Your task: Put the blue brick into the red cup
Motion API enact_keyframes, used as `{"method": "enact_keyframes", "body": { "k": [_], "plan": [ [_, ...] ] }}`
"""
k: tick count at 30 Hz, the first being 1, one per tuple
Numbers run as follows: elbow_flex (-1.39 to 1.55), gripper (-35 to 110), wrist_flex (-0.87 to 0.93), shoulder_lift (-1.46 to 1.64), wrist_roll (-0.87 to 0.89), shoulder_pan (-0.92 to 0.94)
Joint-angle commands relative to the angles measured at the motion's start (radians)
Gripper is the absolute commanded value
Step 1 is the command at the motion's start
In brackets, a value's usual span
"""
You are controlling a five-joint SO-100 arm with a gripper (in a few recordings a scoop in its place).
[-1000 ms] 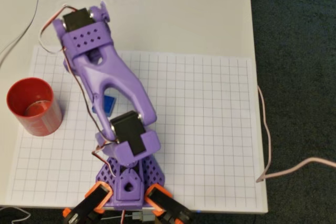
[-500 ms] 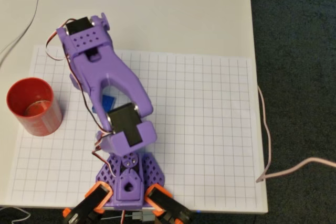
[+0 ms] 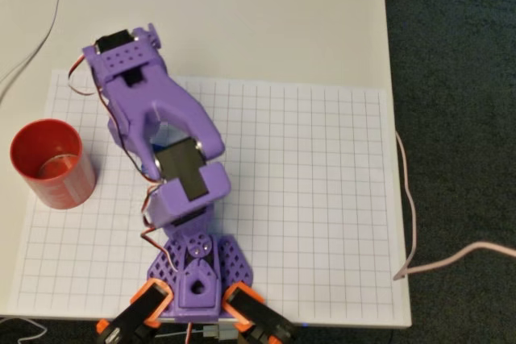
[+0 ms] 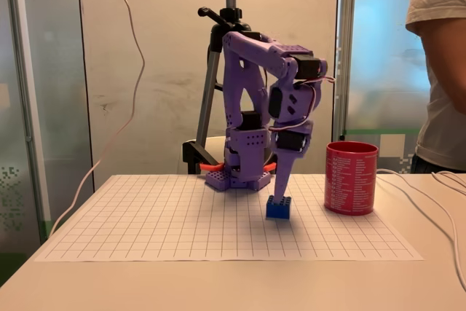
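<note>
Your pincer point(image 4: 281, 189) points straight down, its tip touching the top of the blue brick point(image 4: 278, 207); whether it's clenched or released I can't tell. The brick sits on the grid sheet point(image 4: 160, 216) directly below the pincer. The red cup point(image 4: 351, 178), smooth round plastic, stands upright well to the pincer's left in the overhead view, open grid between. A person point(image 4: 441, 71) stands beyond the cup. The surface point(image 3: 266, 30) is pale.
</note>
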Motion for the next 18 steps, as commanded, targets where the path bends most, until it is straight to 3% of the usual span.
{"method": "enact_keyframes", "body": {
  "k": [1,14,18],
  "plan": [
    [-0.005,53,0.032,0.009,0.021,-0.015],
    [-0.117,61,0.230,-0.156,0.055,-0.046],
    [-0.130,61,0.175,-0.229,0.130,-0.083]
  ]
}}
